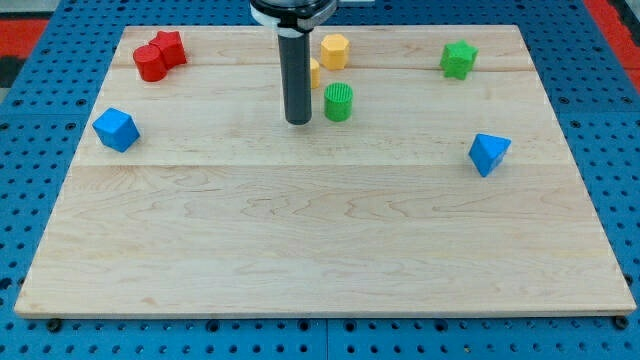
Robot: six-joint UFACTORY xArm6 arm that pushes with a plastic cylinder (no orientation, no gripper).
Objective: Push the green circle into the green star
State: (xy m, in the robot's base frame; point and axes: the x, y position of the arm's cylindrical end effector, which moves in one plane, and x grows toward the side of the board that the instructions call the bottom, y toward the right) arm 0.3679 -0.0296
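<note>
The green circle [338, 102] is a small ribbed cylinder standing on the wooden board [320, 240], near the view's top centre. The green star [458, 59] lies at the view's top right, well apart from the circle. My tip [298, 121] is the lower end of the dark rod and rests on the board just to the left of the green circle, with a small gap between them.
A yellow hexagon [334, 49] sits above the green circle, and another yellow block [314, 72] is partly hidden behind the rod. A red circle [151, 64] and a red star [169, 46] touch at top left. A blue cube [116, 129] is at left, a blue triangle [488, 153] at right.
</note>
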